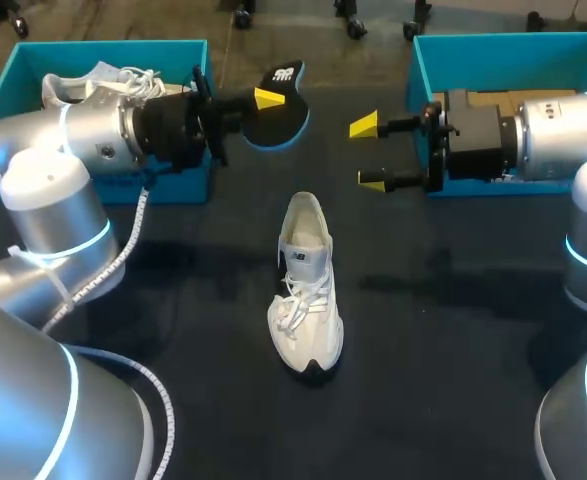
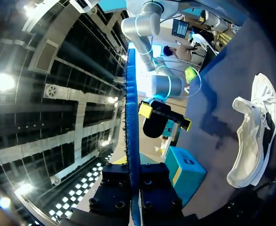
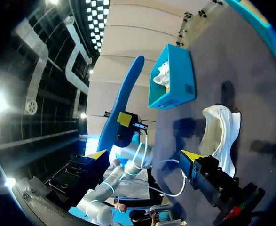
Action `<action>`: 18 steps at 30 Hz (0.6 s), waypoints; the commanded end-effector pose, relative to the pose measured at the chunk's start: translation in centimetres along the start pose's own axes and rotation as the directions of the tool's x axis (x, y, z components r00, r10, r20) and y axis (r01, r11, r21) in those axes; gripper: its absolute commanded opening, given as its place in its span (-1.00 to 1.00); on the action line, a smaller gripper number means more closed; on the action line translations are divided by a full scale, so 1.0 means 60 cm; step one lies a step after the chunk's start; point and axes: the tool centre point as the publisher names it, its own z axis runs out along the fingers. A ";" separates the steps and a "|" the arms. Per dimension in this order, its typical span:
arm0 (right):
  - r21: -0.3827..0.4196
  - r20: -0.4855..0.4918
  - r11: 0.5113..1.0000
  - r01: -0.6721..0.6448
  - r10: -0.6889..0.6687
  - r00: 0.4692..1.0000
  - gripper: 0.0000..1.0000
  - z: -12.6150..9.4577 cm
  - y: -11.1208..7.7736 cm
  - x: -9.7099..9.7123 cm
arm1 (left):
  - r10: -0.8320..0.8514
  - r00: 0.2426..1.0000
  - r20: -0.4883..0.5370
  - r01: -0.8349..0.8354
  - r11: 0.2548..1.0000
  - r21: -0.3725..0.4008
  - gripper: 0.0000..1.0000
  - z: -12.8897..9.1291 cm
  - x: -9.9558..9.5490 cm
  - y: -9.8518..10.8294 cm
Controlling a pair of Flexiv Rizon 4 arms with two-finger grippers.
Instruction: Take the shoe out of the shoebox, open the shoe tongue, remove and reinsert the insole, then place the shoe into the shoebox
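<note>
While left gripper (image 1: pixel 261 106) pinches the flat black, blue-backed insole (image 1: pixel 285 122) above the tabletop's (image 1: pixel 453 330) far edge, the white laced sneaker (image 1: pixel 306 290) lies mid-tabletop, heel end nearest it, lengthwise far-to-near; right gripper (image 1: pixel 369 153) gapes wide, empty.

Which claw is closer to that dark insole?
Left. The left gripper is shut on the insole, gripping it from both sides. The right gripper is open beside the insole, apart from it.
</note>
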 end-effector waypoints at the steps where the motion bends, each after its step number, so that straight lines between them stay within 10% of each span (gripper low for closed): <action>1: -0.003 0.001 1.000 0.000 0.000 1.000 1.00 0.003 -0.001 0.000 | 0.001 1.000 0.001 -0.001 1.000 -0.001 -1.00 0.002 0.001 0.000; 18: 0.022 0.003 1.000 0.013 -0.013 1.000 1.00 0.026 0.003 0.014 | 0.205 0.975 -0.084 -0.196 0.975 0.104 -1.00 -0.003 0.003 -0.003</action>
